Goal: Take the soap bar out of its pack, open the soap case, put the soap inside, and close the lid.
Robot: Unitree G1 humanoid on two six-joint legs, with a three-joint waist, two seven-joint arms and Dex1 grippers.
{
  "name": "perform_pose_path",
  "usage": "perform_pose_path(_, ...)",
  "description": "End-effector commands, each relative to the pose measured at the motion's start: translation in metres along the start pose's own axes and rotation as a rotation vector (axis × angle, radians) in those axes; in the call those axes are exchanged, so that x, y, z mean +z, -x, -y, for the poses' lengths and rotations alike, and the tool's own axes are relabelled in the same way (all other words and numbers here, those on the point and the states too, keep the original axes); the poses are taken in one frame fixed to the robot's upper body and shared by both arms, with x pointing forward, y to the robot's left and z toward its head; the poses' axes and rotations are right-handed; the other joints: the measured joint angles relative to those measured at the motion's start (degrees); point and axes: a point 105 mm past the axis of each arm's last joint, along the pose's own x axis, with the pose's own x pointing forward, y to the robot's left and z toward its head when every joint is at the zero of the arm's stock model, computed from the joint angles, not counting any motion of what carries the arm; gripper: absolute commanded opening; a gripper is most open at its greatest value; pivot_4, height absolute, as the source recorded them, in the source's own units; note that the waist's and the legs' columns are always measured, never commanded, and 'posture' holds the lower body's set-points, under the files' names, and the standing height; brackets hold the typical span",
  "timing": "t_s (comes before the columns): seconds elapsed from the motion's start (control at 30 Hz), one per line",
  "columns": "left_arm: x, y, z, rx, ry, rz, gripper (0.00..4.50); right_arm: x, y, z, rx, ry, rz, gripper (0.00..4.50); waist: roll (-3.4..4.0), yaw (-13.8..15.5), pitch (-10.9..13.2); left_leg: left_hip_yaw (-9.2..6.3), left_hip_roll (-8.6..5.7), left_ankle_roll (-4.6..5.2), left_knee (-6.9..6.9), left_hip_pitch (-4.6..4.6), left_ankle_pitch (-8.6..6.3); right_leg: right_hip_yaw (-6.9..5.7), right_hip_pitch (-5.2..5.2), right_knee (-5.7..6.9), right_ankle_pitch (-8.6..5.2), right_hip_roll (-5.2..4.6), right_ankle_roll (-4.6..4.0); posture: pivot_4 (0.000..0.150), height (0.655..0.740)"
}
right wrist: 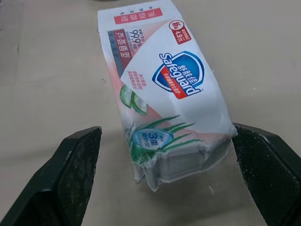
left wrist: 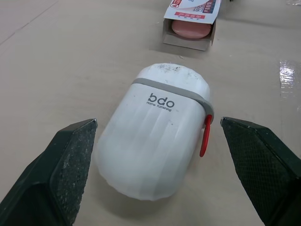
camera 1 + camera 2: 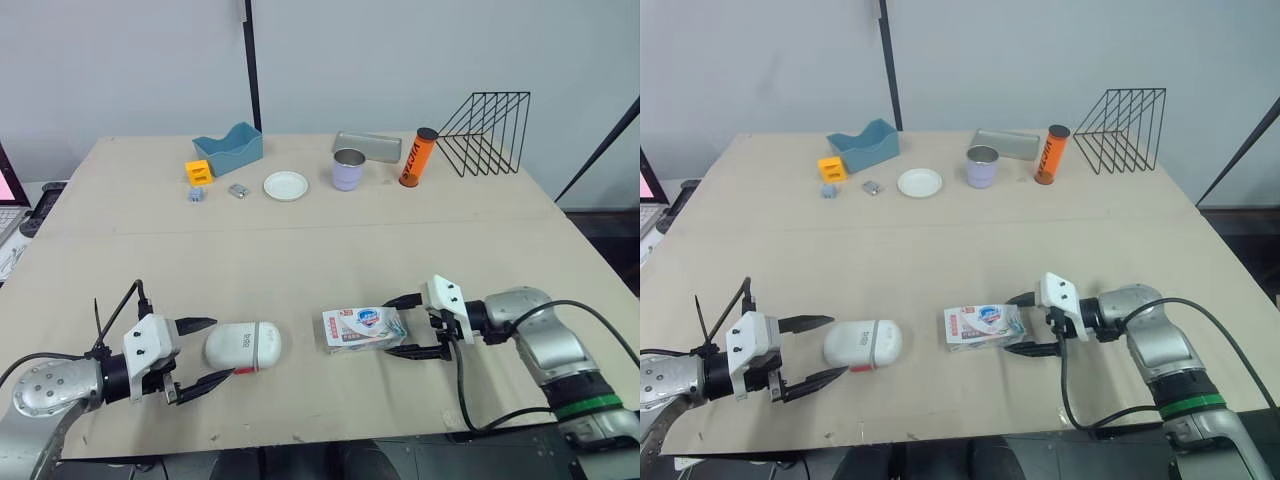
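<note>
— What are the left fingers point(image 2: 70, 165) doing?
— Spread wide and holding nothing. The soap case point(image 2: 150, 141) lies between the two tips, with a gap of bare surface point(image 3: 300, 260) on each side.
— And the case itself?
— A white, rounded oval lying on its side, ribbed along its length. A grey band runs round it near the far end, with "bdo" printed just below the band and a red tab on one side. The lid looks shut.
— The right fingers point(image 1: 75, 169)?
— Also wide apart and empty. They straddle the near end of the soap pack point(image 1: 164, 94). One tip sits just beside the pack's crumpled corner; I cannot tell whether it touches.
— Describe the pack.
— White and pink cardboard with a blue Safeguard shield, green leaves and red print at the far end. It lies flat, dented at the end nearest the right fingers. The opposite end faces the case and is open, and the pink soap bar point(image 2: 190, 29) shows inside.
— How do the two lie?
— Near each other at the front of the surface, case on the left, pack on the right, not touching.
— Farther back?
— A blue tray point(image 3: 228, 147), a white dish point(image 3: 286, 186), a lavender cup point(image 3: 348, 170), an orange can point(image 3: 418, 157) and a black wire rack point(image 3: 487, 133) along the far edge.
</note>
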Motion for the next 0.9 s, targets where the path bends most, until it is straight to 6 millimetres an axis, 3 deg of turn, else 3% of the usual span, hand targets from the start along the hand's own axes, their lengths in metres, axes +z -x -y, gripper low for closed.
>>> perform_pose_path(0.03,0.008,-0.001,-0.003,0.022,-0.047,0.030,4.45,0.000,-0.005,0.006,0.024,0.047,-0.014,4.50,0.00,0.00,0.00,0.00,0.00,0.00,0.00,0.00,0.00,0.00,0.01,0.00,0.00,0.03,0.00,0.150,0.7393)
perform_pose_path(0.1,0.008,-0.001,-0.004,0.028,-0.049,0.032,4.45,0.000,-0.007,0.006,0.033,0.050,-0.014,4.50,0.00,0.03,0.00,-0.01,0.00,0.00,0.00,0.00,0.00,0.00,0.01,0.00,0.01,0.04,-0.02,0.150,0.7393)
perform_pose_path(0.23,0.005,-0.002,-0.004,0.035,-0.049,0.033,4.50,-0.005,-0.008,0.006,0.042,0.056,-0.032,3.51,-0.01,0.07,0.00,0.00,-0.04,0.00,0.01,0.00,0.00,-0.02,0.10,0.00,0.01,-0.01,-0.02,0.150,0.7393)
perform_pose_path(0.27,0.005,-0.002,-0.004,0.036,-0.049,0.032,4.50,-0.005,-0.007,0.005,0.046,0.057,-0.031,3.00,-0.01,0.06,0.00,0.00,-0.03,0.00,0.01,0.00,0.00,0.00,0.10,0.00,0.02,-0.01,-0.03,0.150,0.7393)
perform_pose_path(0.33,0.005,-0.002,-0.004,0.040,-0.050,0.034,4.50,-0.006,-0.006,0.004,0.049,0.056,-0.031,2.63,-0.02,0.04,-0.02,0.00,-0.02,0.00,0.01,0.01,0.00,-0.01,0.12,0.00,0.02,-0.01,-0.03,0.150,0.7393)
perform_pose_path(0.37,0.005,-0.002,-0.004,0.042,-0.050,0.036,4.50,-0.007,-0.005,0.003,0.049,0.056,-0.030,2.04,-0.03,0.04,-0.02,-0.01,-0.01,0.00,0.01,0.01,0.00,-0.01,0.13,0.00,0.02,0.00,-0.03,0.150,0.7393)
perform_pose_path(0.53,0.004,-0.002,-0.006,0.045,-0.056,0.038,4.50,-0.010,-0.006,0.003,0.052,0.060,-0.041,0.47,-0.06,0.04,-0.04,-0.02,0.00,0.00,0.01,0.02,0.00,-0.02,0.15,0.01,0.02,0.02,-0.03,0.150,0.7393)
perform_pose_path(0.7,0.011,-0.004,-0.008,0.031,-0.063,0.062,4.50,-0.004,-0.007,0.003,0.049,0.061,-0.010,0.31,-0.07,0.05,-0.05,-0.03,0.00,0.00,0.01,0.05,0.00,-0.04,0.11,0.00,0.02,-0.05,-0.03,0.150,0.7393)
perform_pose_path(0.9,0.034,-0.012,-0.009,-0.074,-0.062,0.123,4.50,0.014,0.000,0.004,0.049,0.040,0.071,0.25,-0.05,0.03,-0.04,0.01,-0.01,0.00,0.01,0.01,0.00,-0.02,0.22,0.03,0.03,0.03,-0.03,0.150,0.7393)
